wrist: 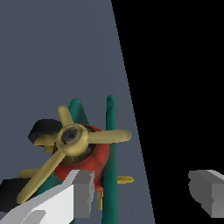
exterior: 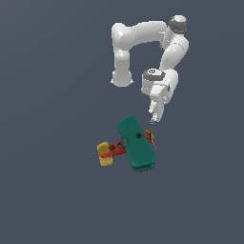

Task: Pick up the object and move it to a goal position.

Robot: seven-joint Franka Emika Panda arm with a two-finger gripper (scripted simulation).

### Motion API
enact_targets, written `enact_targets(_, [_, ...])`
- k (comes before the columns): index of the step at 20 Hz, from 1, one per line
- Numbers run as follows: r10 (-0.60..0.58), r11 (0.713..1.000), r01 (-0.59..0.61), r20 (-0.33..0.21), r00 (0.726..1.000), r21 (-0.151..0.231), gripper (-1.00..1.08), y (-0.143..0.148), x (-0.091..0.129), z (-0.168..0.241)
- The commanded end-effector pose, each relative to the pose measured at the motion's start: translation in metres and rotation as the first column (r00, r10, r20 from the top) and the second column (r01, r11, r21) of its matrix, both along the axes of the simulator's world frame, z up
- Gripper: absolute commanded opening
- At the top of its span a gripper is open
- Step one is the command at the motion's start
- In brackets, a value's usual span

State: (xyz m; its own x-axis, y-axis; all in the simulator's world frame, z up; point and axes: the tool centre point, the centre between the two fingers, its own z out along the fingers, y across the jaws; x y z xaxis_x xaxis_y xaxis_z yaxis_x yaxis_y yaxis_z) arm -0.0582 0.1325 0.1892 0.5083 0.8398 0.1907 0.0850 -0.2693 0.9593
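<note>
**Claw poised off the biplane's nose**

Dark grey floor fills the exterior view, bare but for the arm (exterior: 143, 43) and the biplane (exterior: 131, 145), which sits on the floor just below the gripper (exterior: 155, 116) — tail toward that view's left, nose toward the gripper.

The claw is spread wide and holds nothing. In the wrist view one finger (wrist: 81, 192) sits close by the propeller (wrist: 72, 138), the other well apart over blackness.

The risk, as I judge it: closing from here could catch only the propeller or the wing edge, so the plane twists away or tips.

Only the wrist view shows the finger gap and the black wheels — the exterior view alone shows the plane's whole layout.
</note>
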Motion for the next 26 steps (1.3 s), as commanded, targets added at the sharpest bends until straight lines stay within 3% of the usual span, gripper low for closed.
enact_targets(1, [-0.026, 0.999, 0.026, -0.013, 1.000, -0.020, 0.68, -0.013, -0.004, -0.012])
enact_targets(10, [-0.080, 0.995, 0.077, -0.039, 0.996, -0.059, 0.68, -0.038, -0.013, -0.036])
enact_targets(26, [-0.108, 0.992, 0.106, -0.041, 0.993, -0.064, 0.68, -0.049, -0.016, -0.041])
